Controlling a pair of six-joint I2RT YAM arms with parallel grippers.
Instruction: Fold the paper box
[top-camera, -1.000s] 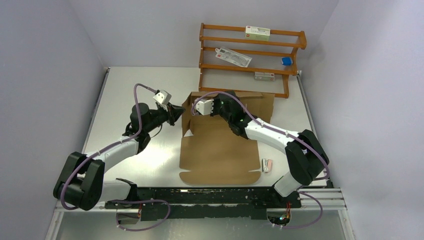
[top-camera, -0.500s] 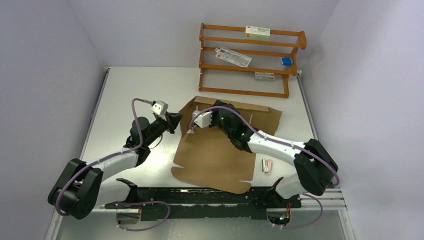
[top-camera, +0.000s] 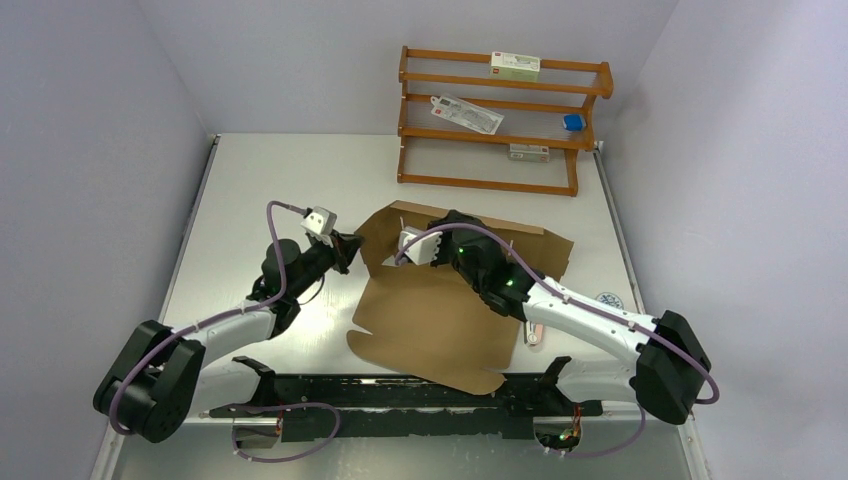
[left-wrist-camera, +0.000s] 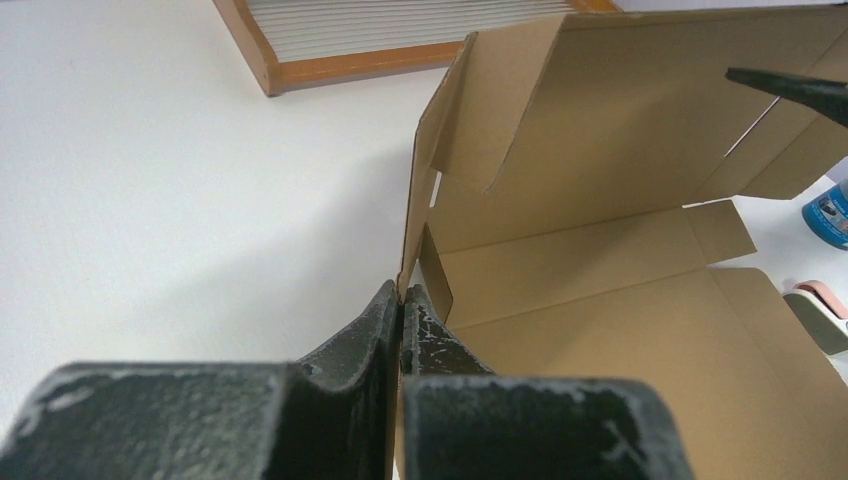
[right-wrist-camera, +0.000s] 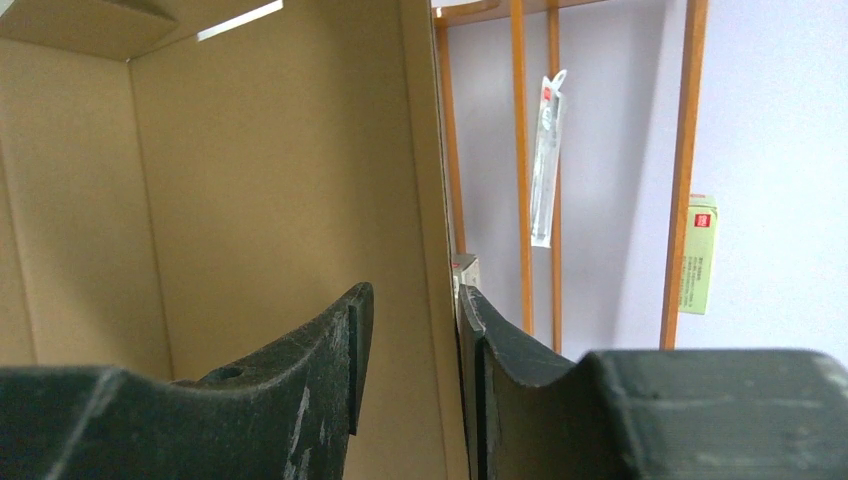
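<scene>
The paper box is a brown cardboard sheet lying mid-table, with its back wall and left flap folded up. My left gripper is shut on the upright edge of the left flap, and its fingertips pinch the cardboard. My right gripper is at the raised back wall. In the right wrist view the jaws stand open astride the wall's edge, with a gap beside the left pad. One right fingertip shows over the box.
An orange wooden rack with small packets stands behind the box at the back and shows close by. A small pink-and-white item lies right of the box. A blue item is at the right edge.
The right gripper has opened from a grip on the back wall. The box has swung and slid nearer, its back wall now further right. The left gripper kept its hold and moved slightly nearer.
</scene>
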